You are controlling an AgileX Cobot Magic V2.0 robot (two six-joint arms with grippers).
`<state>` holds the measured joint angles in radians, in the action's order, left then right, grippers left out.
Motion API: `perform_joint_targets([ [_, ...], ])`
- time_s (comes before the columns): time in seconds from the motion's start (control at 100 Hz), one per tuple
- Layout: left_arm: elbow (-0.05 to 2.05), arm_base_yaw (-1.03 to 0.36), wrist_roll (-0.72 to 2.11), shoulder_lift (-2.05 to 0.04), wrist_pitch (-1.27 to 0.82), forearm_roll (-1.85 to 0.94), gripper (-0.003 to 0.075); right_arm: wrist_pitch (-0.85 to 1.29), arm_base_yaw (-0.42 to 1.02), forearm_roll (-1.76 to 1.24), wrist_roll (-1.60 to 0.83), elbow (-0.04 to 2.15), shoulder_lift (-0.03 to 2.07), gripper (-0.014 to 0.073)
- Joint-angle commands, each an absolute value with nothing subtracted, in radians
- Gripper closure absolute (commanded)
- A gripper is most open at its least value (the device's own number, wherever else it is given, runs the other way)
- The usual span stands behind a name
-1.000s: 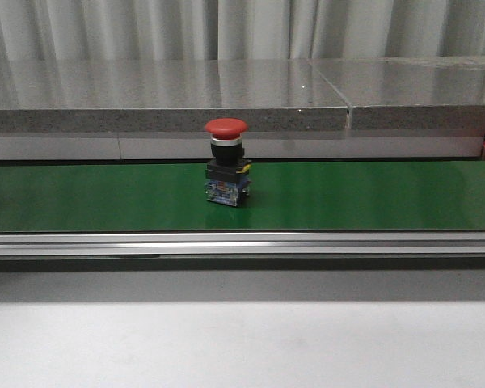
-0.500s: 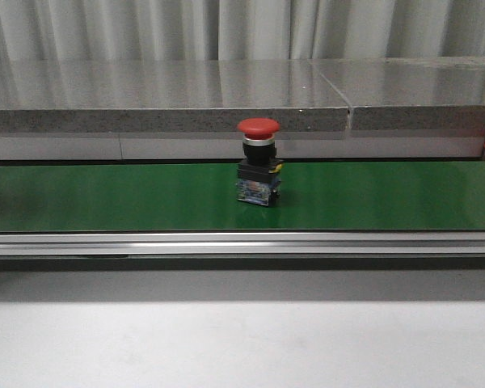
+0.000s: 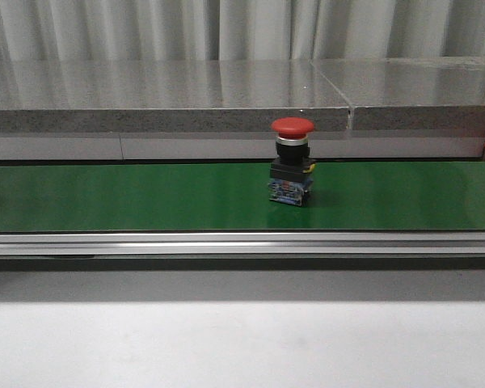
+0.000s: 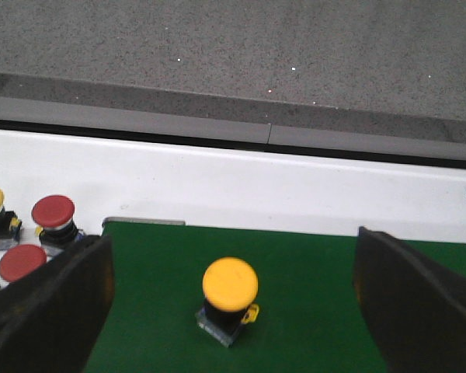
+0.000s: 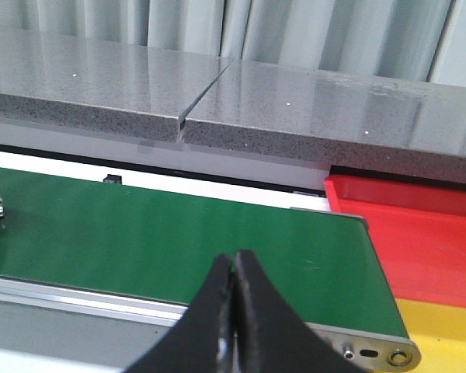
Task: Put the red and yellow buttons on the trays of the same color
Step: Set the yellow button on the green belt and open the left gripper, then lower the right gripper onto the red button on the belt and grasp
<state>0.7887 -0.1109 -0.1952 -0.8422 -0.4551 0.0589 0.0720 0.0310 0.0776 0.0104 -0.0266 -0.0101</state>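
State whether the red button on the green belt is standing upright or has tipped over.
Upright. In the front view the red button stands on its block base on the green conveyor belt, with the mushroom cap on top.

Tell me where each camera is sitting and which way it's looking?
Front view: looks forward across the green belt at a red button; no arm shows.
Left wrist view: rides the left arm, looking down at a yellow button between the open left gripper fingers.
Right wrist view: rides the right arm, looking along the belt toward the red tray; the shut right gripper shows.
Shared: all three see the green belt.
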Motion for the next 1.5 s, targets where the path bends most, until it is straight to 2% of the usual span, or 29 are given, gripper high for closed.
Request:
perform_joint_targets([
  [0.0,0.719,-0.118,-0.194,-0.727,-0.377,0.061,0.0174,-0.021,0.028,0.088,0.0,-0.017,-0.026,0.0662],
  [0.13,0.595,-0.118,-0.194,-0.578,-0.377,0.059,0.0316,-0.045,0.028,0.088,0.0,-0.017,-0.026,0.0662],
  [0.35,0.467,-0.118,-0.194,-0.384,-0.377,0.058,0.0738,-0.08,0.028,0.088,0.0,-0.017,-0.026,0.0662],
  [0.68,0.449,-0.118,-0.194,-0.35,-0.379,0.058,0.0739,0.127,0.028,0.027,0.0,0.169,0.043,0.0662],
  [1.02,0.449,-0.118,-0.194,-0.35,-0.379,0.058,0.0739,0.676,0.028,-0.05,0.0,0.604,0.502,0.0662],
  [1.17,0.449,-0.118,-0.194,-0.35,-0.379,0.058,0.0739,0.701,0.028,-0.062,0.0,0.737,0.687,0.0662],
  [1.31,0.449,-0.118,-0.194,-0.35,-0.379,0.058,0.0739,0.665,0.028,-0.102,0.0,0.772,0.801,0.0655],
  [1.38,0.449,-0.118,-0.194,-0.35,-0.379,0.058,0.0739,0.673,0.028,-0.129,0.0,0.775,0.851,0.0617],
  [1.49,0.449,-0.118,-0.194,-0.35,-0.379,0.058,0.0739,0.72,0.028,-0.174,0.0,0.775,0.913,0.0454],
])
